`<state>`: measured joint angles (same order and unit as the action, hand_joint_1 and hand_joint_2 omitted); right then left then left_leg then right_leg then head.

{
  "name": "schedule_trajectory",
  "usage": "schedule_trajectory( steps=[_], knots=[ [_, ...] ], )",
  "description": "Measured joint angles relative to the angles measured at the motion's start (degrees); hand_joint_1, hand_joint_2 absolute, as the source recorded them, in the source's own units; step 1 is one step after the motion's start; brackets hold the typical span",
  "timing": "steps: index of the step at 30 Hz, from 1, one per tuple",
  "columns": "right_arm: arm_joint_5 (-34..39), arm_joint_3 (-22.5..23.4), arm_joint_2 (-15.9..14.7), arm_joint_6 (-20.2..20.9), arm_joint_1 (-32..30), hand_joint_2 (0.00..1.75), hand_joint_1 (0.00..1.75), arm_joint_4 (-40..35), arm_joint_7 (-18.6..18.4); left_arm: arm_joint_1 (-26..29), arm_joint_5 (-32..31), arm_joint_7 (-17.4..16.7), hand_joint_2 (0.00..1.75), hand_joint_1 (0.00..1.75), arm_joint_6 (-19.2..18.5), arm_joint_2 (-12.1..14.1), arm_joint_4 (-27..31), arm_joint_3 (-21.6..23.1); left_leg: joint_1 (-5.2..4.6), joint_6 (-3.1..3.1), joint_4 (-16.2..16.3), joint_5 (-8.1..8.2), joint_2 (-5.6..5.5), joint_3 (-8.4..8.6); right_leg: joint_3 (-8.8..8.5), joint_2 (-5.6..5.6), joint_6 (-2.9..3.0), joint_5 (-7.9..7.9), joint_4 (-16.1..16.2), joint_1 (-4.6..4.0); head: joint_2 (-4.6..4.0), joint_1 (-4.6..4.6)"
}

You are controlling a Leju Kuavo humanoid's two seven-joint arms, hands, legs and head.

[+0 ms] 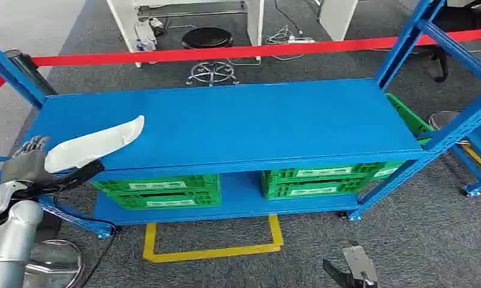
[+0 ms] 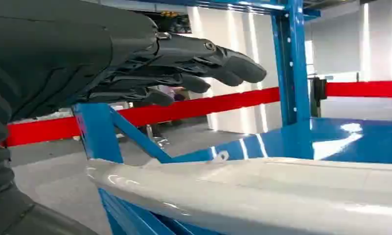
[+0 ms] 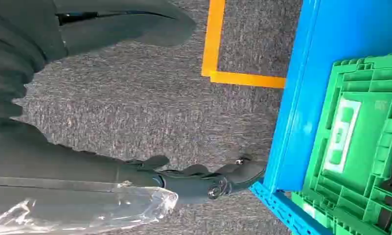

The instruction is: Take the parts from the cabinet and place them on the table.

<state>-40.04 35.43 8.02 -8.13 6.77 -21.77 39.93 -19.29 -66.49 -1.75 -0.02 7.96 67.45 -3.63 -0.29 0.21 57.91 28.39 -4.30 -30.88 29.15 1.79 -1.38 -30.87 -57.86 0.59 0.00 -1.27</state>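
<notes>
Below the open left hand (image 1: 26, 163), a long white part (image 1: 96, 143) reaches over the blue shelf (image 1: 238, 120), contact with it unclear; right hand (image 1: 353, 270) hangs, state unclear.

White curved part (image 1: 96, 144), long and glossy, smooth shell-like shape with a rounded tip; left hand open by its near end, not holding it, far end reaching over the left front corner of the blue rack's top shelf (image 1: 238, 120); tilted, tip up and toward the right. Cannot tell if it touches the shelf surface. Left wrist view: part (image 2: 262, 196) runs below the dark fingers (image 2: 218, 61), which extend above it without touching
</notes>
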Motion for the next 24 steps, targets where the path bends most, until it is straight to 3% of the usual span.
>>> schedule_trajectory(
  steps=[18,20,21,24],
  knots=[
    [1.0,-1.5,0.0,0.6,0.2,1.75,0.00,0.5,0.0,-3.3,-3.6,-2.5,1.75,0.00,0.1,0.4,-7.5,1.2,0.00,0.00,0.0,0.00,0.01,0.00,0.01,0.02,0.00,0.00,0.0,0.00,0.00,0.00],
    [1.1,-1.6,0.0,0.7,0.2,1.75,0.00,0.5,0.0,-3.7,-3.8,-2.6,1.75,0.31,0.6,0.4,-9.1,1.2,0.00,0.00,0.0,0.00,0.01,0.00,0.01,0.02,0.00,0.00,0.0,0.00,0.00,0.00],
    [1.3,-1.8,0.0,0.7,0.2,1.75,0.00,0.5,0.0,-3.8,-3.9,-2.6,1.75,1.27,0.9,0.4,-9.9,1.2,0.00,0.00,0.0,0.00,0.01,0.00,0.01,0.02,0.00,0.01,0.0,0.00,0.00,0.00],
    [1.5,-2.1,0.0,0.7,0.2,1.75,0.00,0.6,0.0,-4.0,-4.4,-2.5,1.75,1.75,1.6,0.4,-11.2,1.2,0.00,0.00,0.0,0.00,0.01,0.00,0.01,0.02,0.00,0.01,0.0,0.00,0.00,0.00]
  ],
)
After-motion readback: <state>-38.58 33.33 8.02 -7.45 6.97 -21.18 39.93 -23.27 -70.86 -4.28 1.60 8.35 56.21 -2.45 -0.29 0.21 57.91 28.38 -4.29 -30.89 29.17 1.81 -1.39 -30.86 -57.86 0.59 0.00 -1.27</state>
